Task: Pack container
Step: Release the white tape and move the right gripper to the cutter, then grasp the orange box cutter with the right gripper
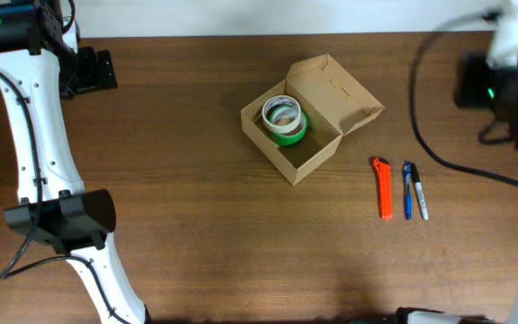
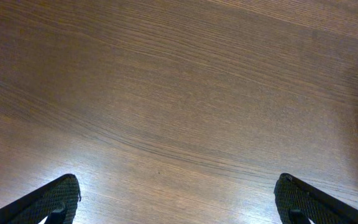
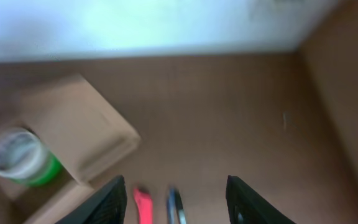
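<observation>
My left gripper (image 2: 178,205) hangs over the bare wooden table (image 2: 166,93), fingers spread wide, empty. My right gripper (image 3: 179,202) is spread too, grasping nothing. The open cardboard container (image 1: 317,151) sits mid-table with stacked tape rolls (image 1: 283,120) inside. An orange box cutter (image 1: 383,187) and two pens (image 1: 408,189) lie near its right.

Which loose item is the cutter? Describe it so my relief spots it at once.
Find the open cardboard box in the middle of the overhead view; three slim items lie in a row to its right. The cutter is the one nearest the box, the only orange one, thicker than the blue pen and the marker beside it.
</observation>
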